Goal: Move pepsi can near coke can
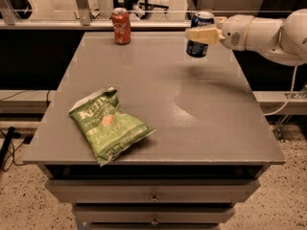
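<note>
A grey surface [206, 128] tops a set of drawers [153, 195] in a dim lab, with a rail and chair legs along the far edge. The claw [202, 31] reaches in from the right over the far right part of the surface and is clenched around the pepsi can [196, 49], one pale finger lying across the can's middle. The can hangs upright in the air, clear of the surface. The coke can [121, 27] stands well apart to the left, by the far left edge, and a green chip bag [110, 126] lies near the front left, out of the likely path. The main risk, as I judge it, is at the end of the carry. Coming in too close or too low could knock the red can over or push it off the far edge, which it stands right beside. The grip looks about midway up the can, but a quick sideways swing might let it tip or slip. The second finger is hidden behind the can, so how squarely it is held cannot be told. The arm [268, 32] is cut off at the right edge, and the can's lettering is too blurred to read.
</note>
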Controlling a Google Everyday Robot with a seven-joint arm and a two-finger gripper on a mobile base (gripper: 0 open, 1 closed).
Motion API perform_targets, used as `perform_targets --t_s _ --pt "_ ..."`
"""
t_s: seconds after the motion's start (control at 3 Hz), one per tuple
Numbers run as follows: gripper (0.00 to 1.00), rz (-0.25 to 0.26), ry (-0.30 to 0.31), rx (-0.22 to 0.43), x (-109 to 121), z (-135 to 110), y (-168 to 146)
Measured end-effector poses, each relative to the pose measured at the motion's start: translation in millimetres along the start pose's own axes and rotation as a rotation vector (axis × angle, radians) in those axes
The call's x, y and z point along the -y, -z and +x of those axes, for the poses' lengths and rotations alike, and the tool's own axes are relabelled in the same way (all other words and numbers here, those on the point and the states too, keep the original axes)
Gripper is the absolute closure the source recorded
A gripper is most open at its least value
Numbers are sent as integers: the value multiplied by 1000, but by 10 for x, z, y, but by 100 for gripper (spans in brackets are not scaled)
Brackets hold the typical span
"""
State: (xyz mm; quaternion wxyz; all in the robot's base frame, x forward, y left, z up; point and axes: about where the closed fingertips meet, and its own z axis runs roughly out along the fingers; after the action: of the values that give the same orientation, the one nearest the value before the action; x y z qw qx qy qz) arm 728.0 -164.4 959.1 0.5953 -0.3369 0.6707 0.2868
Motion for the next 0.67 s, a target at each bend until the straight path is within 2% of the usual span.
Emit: perform_targets --t_s 0.33,0.67 --pt "100 -3 58 14 30 -208 -492" --pt "100 4 124 8 -100 -423 -1429"
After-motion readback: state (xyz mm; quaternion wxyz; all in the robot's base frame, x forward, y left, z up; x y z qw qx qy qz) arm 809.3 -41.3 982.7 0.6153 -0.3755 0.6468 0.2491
